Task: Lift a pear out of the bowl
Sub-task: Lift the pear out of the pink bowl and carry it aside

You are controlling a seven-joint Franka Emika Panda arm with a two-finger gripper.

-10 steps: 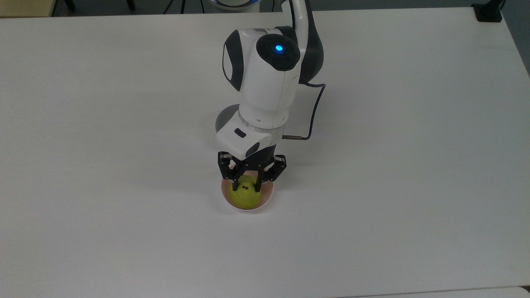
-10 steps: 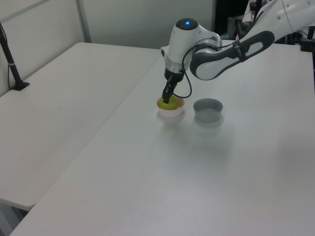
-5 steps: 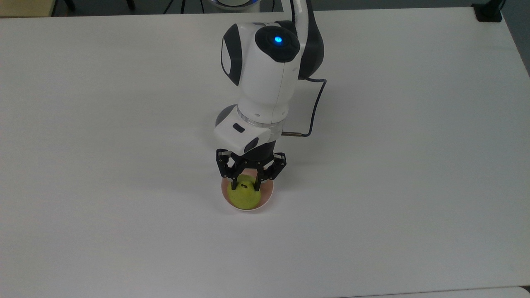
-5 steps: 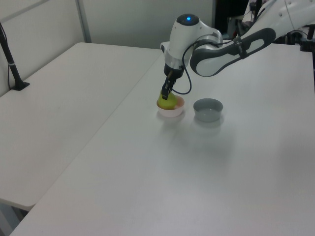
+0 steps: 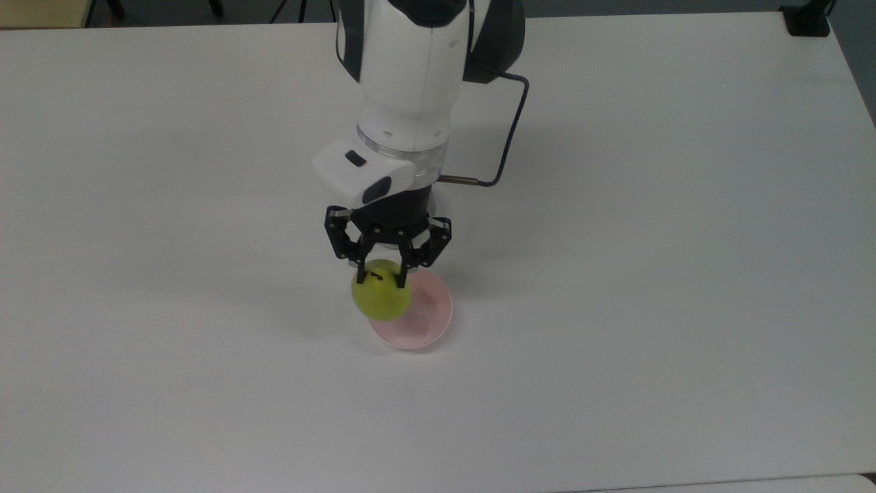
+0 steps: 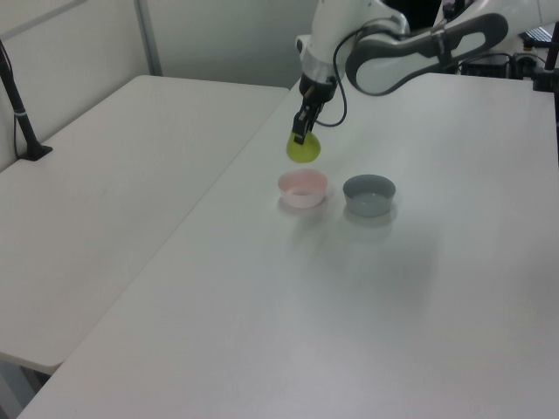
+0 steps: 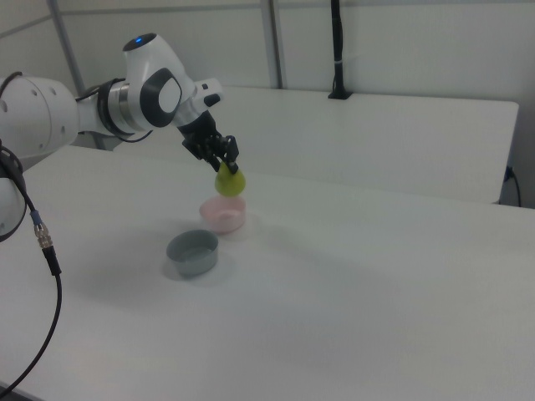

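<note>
The yellow-green pear hangs in the air above the pale pink bowl, clear of its rim. My gripper is shut on the pear, its black fingers clamped on the top around the short dark stem. The bowl sits on the white table with a plain inside and nothing in it.
A grey bowl of similar size stands beside the pink one, on the left view's right. A black cable loops off the wrist. A second white table adjoins on the left view's left, with a black post.
The gripper has risen with the pear, lifting it out of the pink bowl and a little toward the top view's left. The bowl stays in place, now bare inside.
</note>
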